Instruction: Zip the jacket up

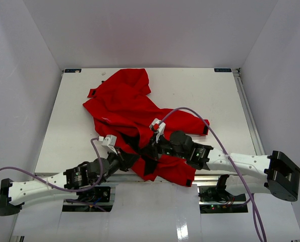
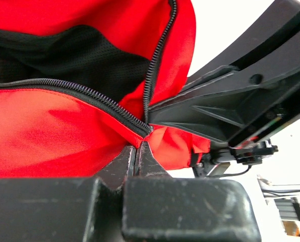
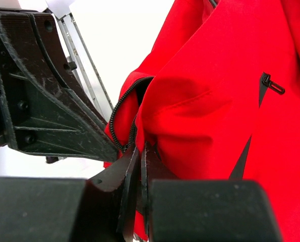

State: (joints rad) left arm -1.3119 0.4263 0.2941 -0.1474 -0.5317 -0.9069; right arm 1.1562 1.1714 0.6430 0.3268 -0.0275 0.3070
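Note:
The red jacket [image 1: 127, 103] lies crumpled across the middle of the white table, its black lining showing at the open front near the table's front edge. My left gripper [image 1: 131, 157] is shut on the jacket's lower hem where the two rows of dark zipper teeth [image 2: 114, 103] meet, with red fabric [image 2: 39, 131] pinched at its tips [image 2: 137, 147]. My right gripper [image 1: 151, 149] is close beside it, shut on the jacket's front edge by the zipper [image 3: 123, 108]; its tips [image 3: 141, 151] pinch red fabric [image 3: 215, 101]. The zipper slider is hidden.
The white table [image 1: 210, 96] has raised rails at the right edge [image 1: 248, 116]. A sleeve with a black cuff [image 1: 205, 129] reaches right. Purple cables [image 1: 210, 126] loop over both arms. The other arm's black body fills part of each wrist view [image 2: 240, 96] [image 3: 34, 91].

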